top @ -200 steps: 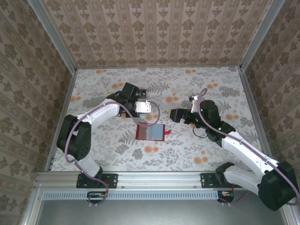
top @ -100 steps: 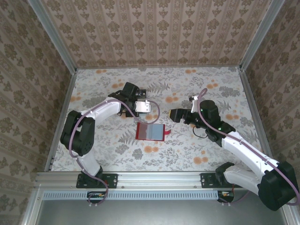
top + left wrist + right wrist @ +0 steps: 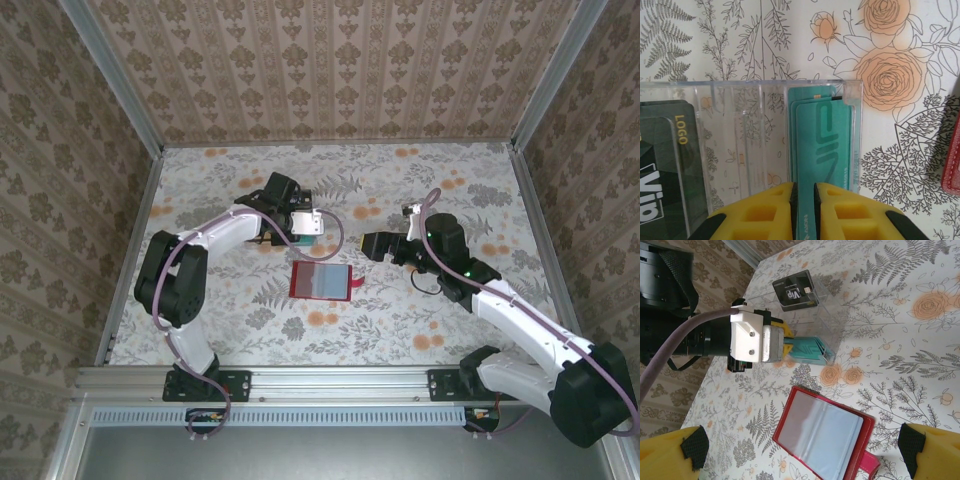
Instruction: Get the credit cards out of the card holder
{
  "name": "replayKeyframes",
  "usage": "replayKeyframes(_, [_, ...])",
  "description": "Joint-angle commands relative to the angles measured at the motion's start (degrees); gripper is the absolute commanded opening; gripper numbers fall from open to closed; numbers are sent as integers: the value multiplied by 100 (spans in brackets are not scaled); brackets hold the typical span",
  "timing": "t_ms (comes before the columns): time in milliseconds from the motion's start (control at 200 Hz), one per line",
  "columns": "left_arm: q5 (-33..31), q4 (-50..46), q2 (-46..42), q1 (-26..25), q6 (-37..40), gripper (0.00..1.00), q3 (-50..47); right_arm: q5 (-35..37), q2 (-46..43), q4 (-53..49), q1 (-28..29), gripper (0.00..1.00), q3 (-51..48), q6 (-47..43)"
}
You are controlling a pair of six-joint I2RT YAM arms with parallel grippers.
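Card holder [image 3: 322,281] lies open mid-table. Left gripper [image 3: 803,192]: jaws nearly together around teal credit cards [image 3: 820,135] in clear tray [image 3: 770,85] (gripping or letting go, cannot tell). Right gripper [image 3: 376,246] gapes. Risk: lifting too soon drags a card out.

We see a table [image 3: 450,320] covered in a pale pattern of ferns and orange roses. On it the red card holder [image 3: 322,281] lies open and flat. Near it sits a clear tray [image 3: 832,315], seemingly resting directly on the surface
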Motion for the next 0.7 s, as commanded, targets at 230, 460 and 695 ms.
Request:
replayKeyframes(230, [89, 94, -149, 29, -297, 18, 70, 105, 7, 23, -24, 100, 21, 69])
replayKeyframes(460, [319, 531, -996, 147, -1417, 37, -190, 216, -4, -48, -16, 100, 28, 11])
replayKeyframes(695, [318, 1291, -2338, 256, -2992, 100, -949, 392, 62, -131, -22, 100, 86, -49])
